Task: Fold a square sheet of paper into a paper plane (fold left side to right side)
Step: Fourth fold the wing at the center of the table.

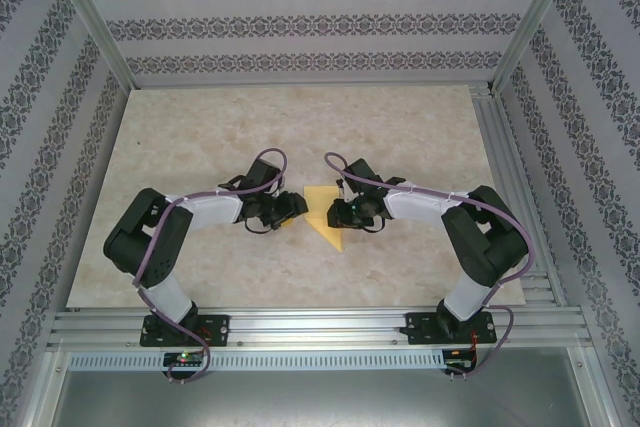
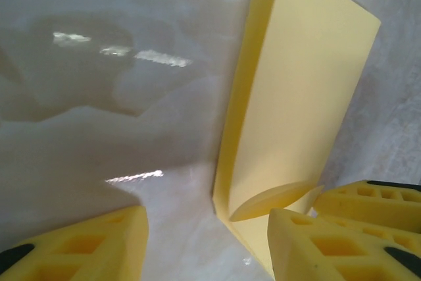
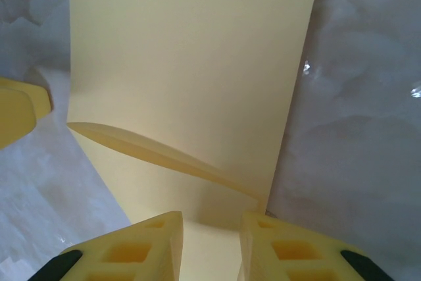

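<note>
Yellow foam fingers (image 3: 138, 248) of the right gripper (image 3: 210, 223) stand part-way apart, and we see the square sheet of paper (image 3: 191, 57) run flat beneath the gap between them. Nothing is pinched, so we read this pincer as released, its tips down on the sheet's right-hand part. Just beyond those tips a flap of the sheet bows up in a shallow arc, so the paper lies in two layers there. At the sheet's opposite edge we see another yellow pad (image 3: 20, 110), just beside the paper; whether it touches we cannot tell.

The left gripper (image 2: 207, 218) stands at the sheet's left side. Its jaws gape wider, with the bare marble-look table (image 2: 99, 129) between them, and it grasps nothing: one finger sits well off the sheet, the other stands at the sheet's folded corner. Whether that finger presses the paper we cannot tell.

From above, we find the sheet as a pale-yellow wedge, its point toward the arms' bases, lying on the table between the two grippers, which meet it from left and right. Outward from the sheet, the left arm (image 1: 150, 237) and the right arm (image 1: 490, 237) bend back to their bases, purple cables (image 1: 270, 157) looped along them, and patterned walls (image 1: 300, 27) stand beyond the sheet on three sides.
</note>
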